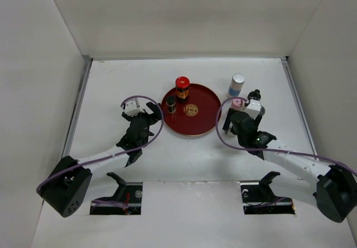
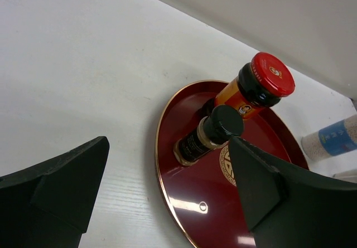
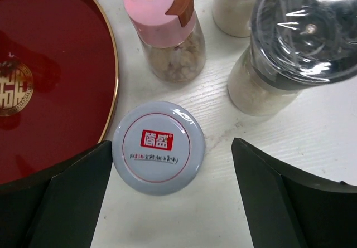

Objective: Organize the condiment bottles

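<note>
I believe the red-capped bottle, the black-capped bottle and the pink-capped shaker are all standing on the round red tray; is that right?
Not quite. The pink-capped shaker stands on the table, just outside the tray, as the right wrist view shows. The red-capped bottle and the black-capped bottle do stand on the tray.

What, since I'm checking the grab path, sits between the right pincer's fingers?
A grey-capped jar with a red logo stands between the fingers of the open right pincer, beside the rim of the red tray; the right wrist view shows it.
</note>
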Available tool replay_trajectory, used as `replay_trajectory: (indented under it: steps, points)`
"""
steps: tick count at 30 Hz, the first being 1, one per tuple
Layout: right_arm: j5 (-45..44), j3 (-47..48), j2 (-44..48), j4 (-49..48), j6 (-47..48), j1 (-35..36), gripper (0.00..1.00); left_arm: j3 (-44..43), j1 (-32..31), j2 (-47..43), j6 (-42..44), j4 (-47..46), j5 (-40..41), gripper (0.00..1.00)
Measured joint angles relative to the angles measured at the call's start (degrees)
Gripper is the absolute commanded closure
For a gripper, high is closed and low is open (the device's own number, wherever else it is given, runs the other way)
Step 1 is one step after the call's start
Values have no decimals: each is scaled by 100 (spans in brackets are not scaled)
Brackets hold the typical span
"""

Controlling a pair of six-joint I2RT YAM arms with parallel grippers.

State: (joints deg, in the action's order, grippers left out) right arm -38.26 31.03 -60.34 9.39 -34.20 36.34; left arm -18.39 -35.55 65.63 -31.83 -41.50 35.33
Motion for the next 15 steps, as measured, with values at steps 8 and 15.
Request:
replay_trajectory:
  steps: [8,15]
  points:
    - [352,42,-573,-411,306,-177,47,2,83,199,-129,-120,-94,11]
    - [-11,136,-61,-72,678,153,55,31,208,199,-221,-208,-114,11]
